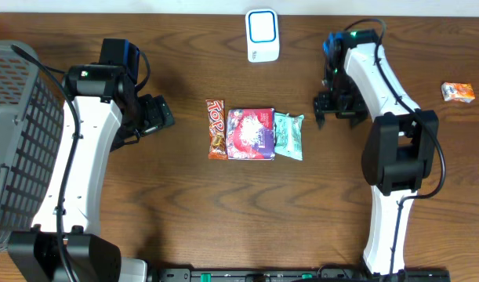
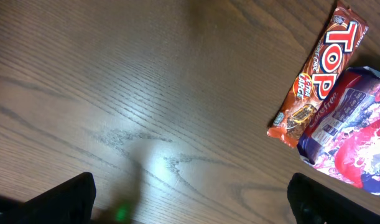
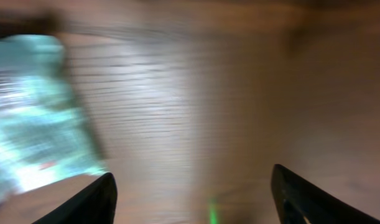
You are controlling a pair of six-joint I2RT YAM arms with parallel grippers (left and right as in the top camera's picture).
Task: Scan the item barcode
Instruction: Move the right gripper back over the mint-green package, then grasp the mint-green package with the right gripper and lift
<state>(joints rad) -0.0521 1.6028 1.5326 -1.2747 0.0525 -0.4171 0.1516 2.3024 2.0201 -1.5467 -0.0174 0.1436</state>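
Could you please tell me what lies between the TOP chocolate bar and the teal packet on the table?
The red-and-purple packet lies between the TOP chocolate bar and the teal packet, close against both, as the overhead view shows.

Three flat snack packs lie edge to edge in a row mid-table, an orange-brown TOP chocolate bar (image 1: 216,128) at the left, a red-and-purple packet (image 1: 250,134) in the middle and a teal packet (image 1: 288,136) at the right, while the white scanner (image 1: 263,35) with its blue ring sits well apart at the table's far edge.
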